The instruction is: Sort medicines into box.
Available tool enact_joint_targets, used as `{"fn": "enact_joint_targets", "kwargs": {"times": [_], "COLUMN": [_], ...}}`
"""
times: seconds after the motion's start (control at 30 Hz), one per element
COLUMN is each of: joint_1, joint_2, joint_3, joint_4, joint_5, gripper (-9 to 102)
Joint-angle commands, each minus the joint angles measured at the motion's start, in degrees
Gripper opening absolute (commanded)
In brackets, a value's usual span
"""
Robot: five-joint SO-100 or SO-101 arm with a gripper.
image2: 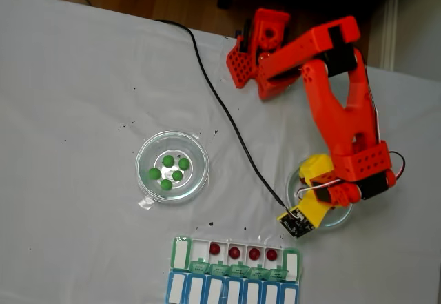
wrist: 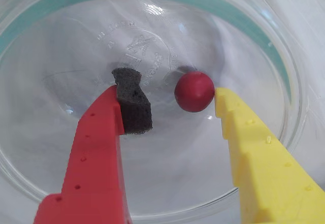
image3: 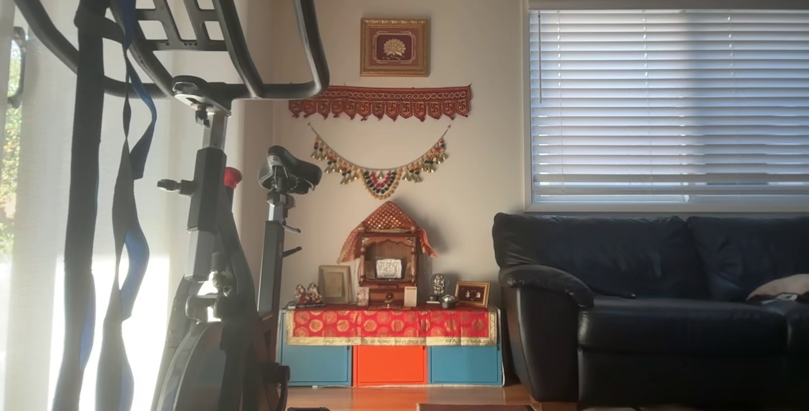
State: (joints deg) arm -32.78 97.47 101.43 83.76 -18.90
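Observation:
In the wrist view a dark red pill (wrist: 194,91) lies on the bottom of a round clear glass dish (wrist: 45,148). My gripper (wrist: 171,94) is open around it: the red finger with its black foam pad (wrist: 133,102) stands left of the pill, and the yellow finger (wrist: 238,127) is almost touching its right side. The fixed view has the gripper (image2: 322,200) reaching down into the right-hand dish (image2: 342,220). The box (image2: 234,271) lies at the table's near edge with several dark red pills (image2: 234,252) in its green row. Several green pills (image2: 170,169) sit in the left dish (image2: 142,154).
A black cable (image2: 220,104) runs across the white tablecloth from the back to the wrist camera (image2: 296,223). The orange arm's base (image2: 262,49) stands at the back edge. The two dishes stand apart, with open cloth between them and on the left.

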Motion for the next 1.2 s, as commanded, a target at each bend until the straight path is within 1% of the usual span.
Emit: {"fn": "enact_joint_targets", "kwargs": {"times": [0.0, 0.17, 0.33, 0.6, 0.93, 1.07, 1.13, 1.17], "joint_1": [-1.0, -1.0, -1.7, -1.5, -1.8, -1.8, -1.8, -1.8], "joint_2": [0.3, 0.2, 0.9, 0.0, 0.4, 0.7, 1.3, 1.6], "joint_3": [-1.7, -0.4, 0.0, 0.3, 2.9, 3.6, 4.3, 4.5], "joint_4": [0.4, -2.3, -2.3, -3.4, -7.7, -8.3, -9.1, -9.4], "joint_5": [0.4, 1.1, 3.4, 3.2, 3.2, 3.3, 3.3, 3.5], "gripper": [23, 21, 20, 19, 15, 14, 12, 8]}}
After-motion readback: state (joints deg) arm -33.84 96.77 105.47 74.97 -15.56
